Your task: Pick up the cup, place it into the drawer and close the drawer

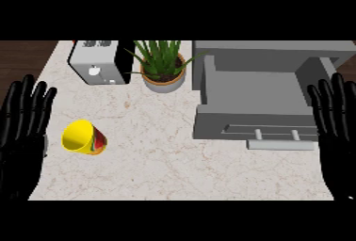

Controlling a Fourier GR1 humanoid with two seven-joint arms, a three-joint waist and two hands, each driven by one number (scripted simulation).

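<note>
Here, cup (pixel 83 137) well apart from drawer (pixel 254 120).

Yellow cup (pixel 84 137) upright; drawer (pixel 254 101) open.

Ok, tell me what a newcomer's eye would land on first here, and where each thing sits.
The bright yellow cup stands out first, standing upright at the counter's left. Next is the big grey drawer at the right, pulled open, nothing showing inside. At the back a green potted plant stands beside a toaster, and the left hand and right hand rest open at the side edges.
</note>
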